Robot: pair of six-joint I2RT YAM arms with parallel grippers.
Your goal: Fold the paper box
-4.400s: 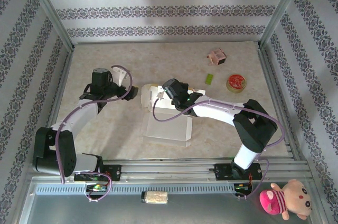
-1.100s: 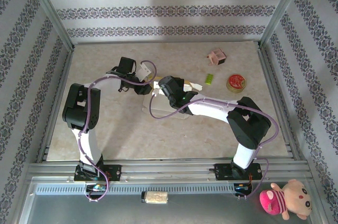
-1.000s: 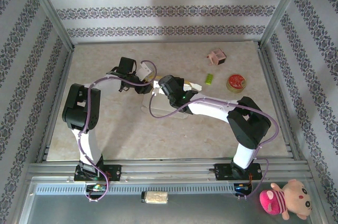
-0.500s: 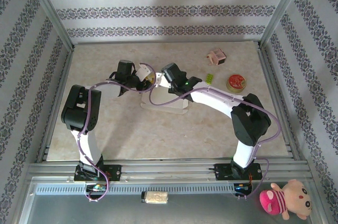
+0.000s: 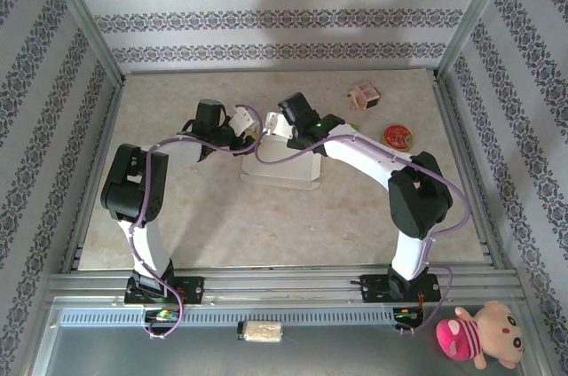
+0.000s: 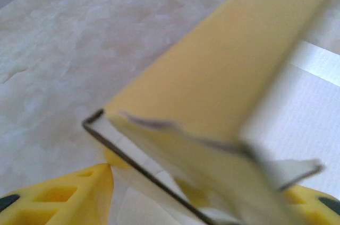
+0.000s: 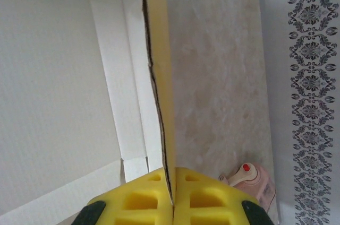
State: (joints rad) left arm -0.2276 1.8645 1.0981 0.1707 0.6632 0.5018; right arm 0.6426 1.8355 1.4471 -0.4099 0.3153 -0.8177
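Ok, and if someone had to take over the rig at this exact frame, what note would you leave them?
Right gripper: shut on the top edge of a raised wall of the paper box.
Left gripper: fingers apart on either side of what looks like that wall's end. The view is too blurred to judge contact.
Box: mid-table with both grippers at its far edge, white inside facing up, yellow outside.
Done: the far long wall stands up.
Left: probably raise the other walls, tuck the flaps and close it into a flat yellow box.

One paper box [image 5: 277,172] — two grippers [image 6: 196,199] [image 7: 173,188]
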